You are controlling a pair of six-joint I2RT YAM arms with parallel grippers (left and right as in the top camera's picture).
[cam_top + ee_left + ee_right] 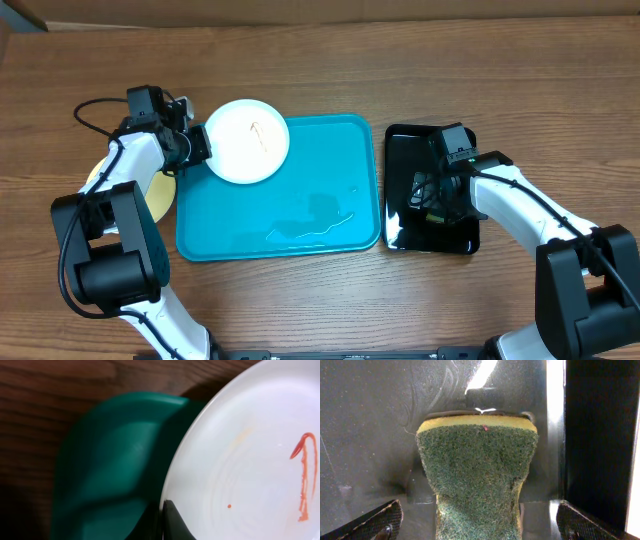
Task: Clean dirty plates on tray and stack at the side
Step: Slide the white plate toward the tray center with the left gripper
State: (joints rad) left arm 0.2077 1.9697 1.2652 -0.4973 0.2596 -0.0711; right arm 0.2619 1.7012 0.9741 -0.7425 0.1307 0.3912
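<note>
Left gripper point(197, 145) has the round white plastic plate point(247, 140) by its rim, jaws clamped.
Your plate, red-smeared, sits over the far-left corner of the turquoise plastic tray point(300, 215). A pale yellow-green plate point(160, 195) lies on the counter point(300, 60) beside it. Right gripper point(432, 192) jaws stand apart, flanking the green-and-yellow sponge point(477, 475) on the glossy black tray point(405, 150).

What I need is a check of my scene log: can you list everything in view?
white plate: one, white with a reddish smear, over the turquoise tray's upper-left corner
pale yellow plate: one, on the table left of the tray, partly under the left arm
turquoise tray: one, table centre
black tray: one, glossy, right of the turquoise tray
sponge: one, green on yellow, on the black tray
table: one, brown wood
left gripper: shut on the white plate's rim
right gripper: open, over the sponge
</note>
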